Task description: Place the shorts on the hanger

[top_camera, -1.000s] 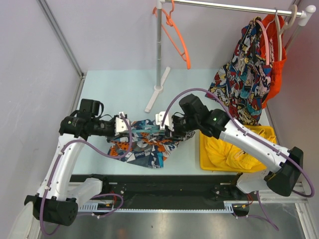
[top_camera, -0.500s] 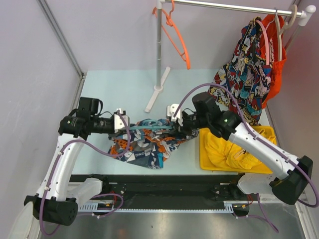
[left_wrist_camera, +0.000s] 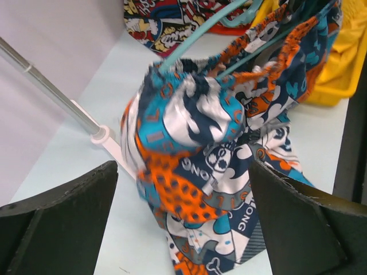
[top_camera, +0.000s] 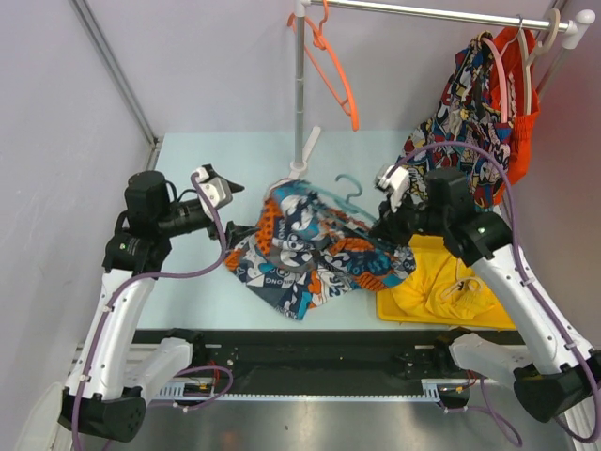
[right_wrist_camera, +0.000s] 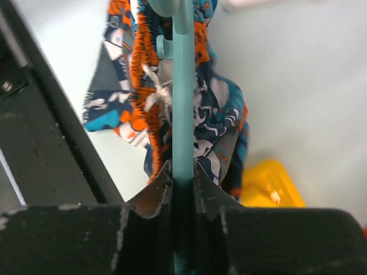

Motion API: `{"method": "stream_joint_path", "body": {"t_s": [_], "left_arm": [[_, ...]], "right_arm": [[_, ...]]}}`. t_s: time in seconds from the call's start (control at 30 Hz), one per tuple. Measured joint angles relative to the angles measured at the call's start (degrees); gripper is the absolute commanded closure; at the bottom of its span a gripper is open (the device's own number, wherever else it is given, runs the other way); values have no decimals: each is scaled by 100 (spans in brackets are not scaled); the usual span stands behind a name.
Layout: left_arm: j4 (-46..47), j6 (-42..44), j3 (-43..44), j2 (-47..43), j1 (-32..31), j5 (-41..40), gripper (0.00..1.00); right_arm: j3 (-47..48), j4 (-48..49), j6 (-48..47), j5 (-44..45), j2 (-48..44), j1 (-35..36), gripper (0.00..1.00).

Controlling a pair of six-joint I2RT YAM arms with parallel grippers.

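- Right hand [top_camera: 387, 224] is clamped tight on the hanger [right_wrist_camera: 183, 86], its teal bar pinched between both fingers.
- The shorts [top_camera: 310, 249] are bunched along that hanger, orange waistband gathered against the bar. The lower cloth lies on the tabletop [top_camera: 216, 150], between the two arms.
- Left hand [left_wrist_camera: 183, 172] gapes wide, gripping nothing, just beside the shorts' left edge.

The shorts [left_wrist_camera: 198, 132] carry the word "LONG" printed in white letters in several spots. From above, "ONG" shows. Nothing else is legible.
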Motion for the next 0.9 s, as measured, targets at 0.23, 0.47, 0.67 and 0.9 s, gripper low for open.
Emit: {"method": "stream_joint_path", "body": {"t_s": [0.23,0.47,0.67,0.9], "left_arm": [[577,-647,-20,4,2,-76,0],[697,-828,-352,-146,4,-72,0],[730,-876,-494,-258,4,-70,0],[807,-887,-643,-334,4,-66,0]], "right_arm": [[0,-280,669,9,48,-1637,100],[328,-212,1373,457,236,-2452,100],[1456,50,1961,1086,741,-2785,100],[3436,186,2583,1716,1814,-2811,100]]}}
